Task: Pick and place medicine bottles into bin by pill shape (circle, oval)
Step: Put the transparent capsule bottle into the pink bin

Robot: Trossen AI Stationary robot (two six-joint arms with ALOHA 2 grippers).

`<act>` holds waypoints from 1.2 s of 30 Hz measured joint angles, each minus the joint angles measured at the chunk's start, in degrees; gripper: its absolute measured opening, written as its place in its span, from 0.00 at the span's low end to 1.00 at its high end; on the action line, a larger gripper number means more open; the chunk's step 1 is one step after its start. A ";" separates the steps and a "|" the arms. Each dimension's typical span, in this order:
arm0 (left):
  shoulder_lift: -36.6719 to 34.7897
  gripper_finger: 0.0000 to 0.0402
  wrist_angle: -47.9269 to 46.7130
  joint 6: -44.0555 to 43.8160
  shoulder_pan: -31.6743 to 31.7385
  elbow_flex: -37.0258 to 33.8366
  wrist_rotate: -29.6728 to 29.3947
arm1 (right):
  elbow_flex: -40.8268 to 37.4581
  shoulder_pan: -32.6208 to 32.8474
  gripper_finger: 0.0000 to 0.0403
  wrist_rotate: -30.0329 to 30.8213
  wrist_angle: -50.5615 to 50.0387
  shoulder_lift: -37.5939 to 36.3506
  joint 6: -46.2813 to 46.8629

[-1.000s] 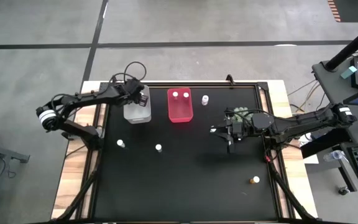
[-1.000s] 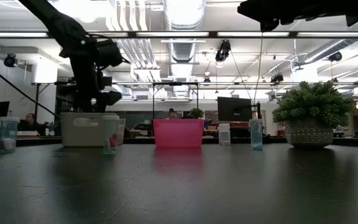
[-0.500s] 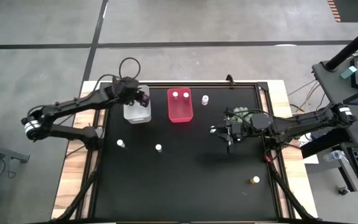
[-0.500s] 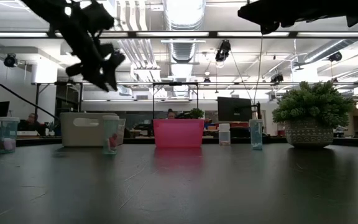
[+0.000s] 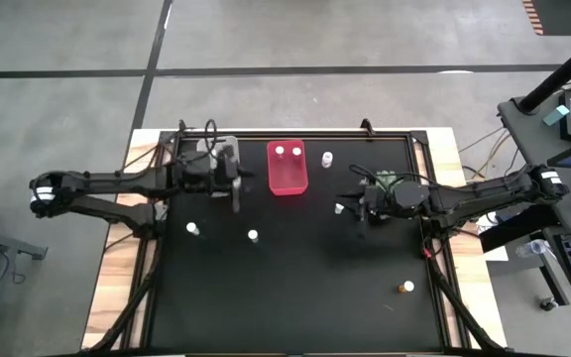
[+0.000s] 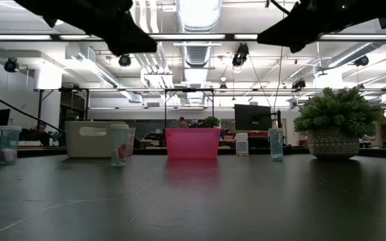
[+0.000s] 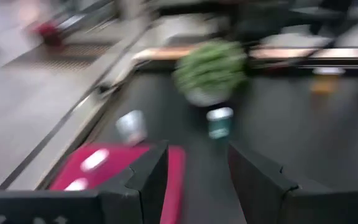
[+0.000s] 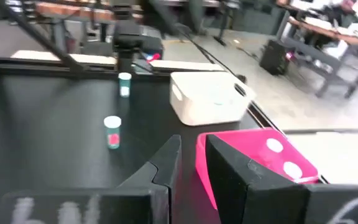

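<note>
**Both arms above the worktop, nothing held**

The left gripper, spread and empty, hovers beside the white bin. Loose medicine bottles stand below; a careless descent could topple them. The right gripper, narrowly parted and empty, is near the red bin.

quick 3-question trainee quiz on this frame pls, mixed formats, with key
1. Multiple choice: how many white-capped bottles sit in the red bin? A) one B) two C) four
2. True or false: the left gripper is holding a bottle.
3. Fill in: seen from above, the amber bottle stands alone near the table's ___ side (the robot's left or right).

Key:
1. B: two white caps show inside it in the high view.
2. False: in the left wrist view its fingers stand apart with nothing between them.
3. right
</note>
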 joint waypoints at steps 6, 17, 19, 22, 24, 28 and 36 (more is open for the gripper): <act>-0.78 0.38 10.78 5.67 -1.12 -4.64 11.91 | 4.79 -0.14 0.16 1.94 -5.84 0.00 6.13; -4.54 0.38 16.98 11.25 -1.03 -6.98 10.17 | 22.62 -1.96 0.16 1.46 -30.92 2.02 19.82; -4.79 0.38 17.56 11.28 -1.03 -6.96 9.90 | 25.69 -3.47 0.16 1.48 -34.38 3.78 21.59; -4.63 0.38 17.19 11.30 -1.03 -7.00 9.90 | 30.14 -6.29 0.16 1.45 -38.57 7.15 23.53; -4.45 0.38 17.15 11.30 -1.03 -7.00 9.90 | 33.16 -8.49 0.16 1.24 -41.88 9.86 23.80; -4.37 0.38 16.71 11.25 -1.03 -7.02 9.86 | 39.52 -13.66 0.16 -1.03 -48.74 16.18 22.16; -4.50 0.38 16.66 9.92 -1.03 -7.02 9.86 | 49.31 -25.58 0.16 -13.62 -54.63 29.27 18.51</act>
